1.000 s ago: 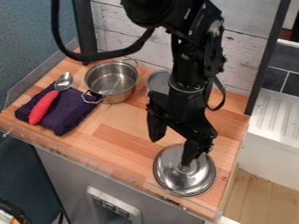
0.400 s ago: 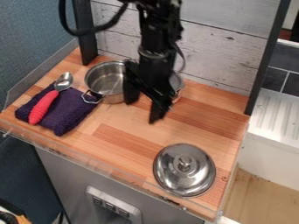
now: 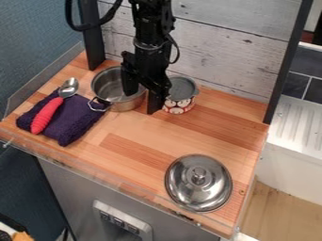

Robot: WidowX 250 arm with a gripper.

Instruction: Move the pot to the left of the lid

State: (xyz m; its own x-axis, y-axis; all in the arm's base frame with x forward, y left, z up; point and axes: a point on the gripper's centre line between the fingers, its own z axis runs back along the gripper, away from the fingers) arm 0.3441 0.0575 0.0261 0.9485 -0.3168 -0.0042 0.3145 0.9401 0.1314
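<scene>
We see glossy, smooth metal on the lid (image 3: 198,181) and shiny metal on the pot (image 3: 113,92). The spoon (image 3: 68,88) has a polished metal bowl and a ridged handle that looks like plastic or rubber. We find rough, nubbly cloth (image 3: 75,122), a smooth wood counter (image 3: 141,141) with a soft sheen — and rough-looking, matt wooden boards (image 3: 229,59).

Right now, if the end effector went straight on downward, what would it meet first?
Most likely the pot: the end effector points down over its near edge, fingers apart, though depth is hard to judge here.
</scene>
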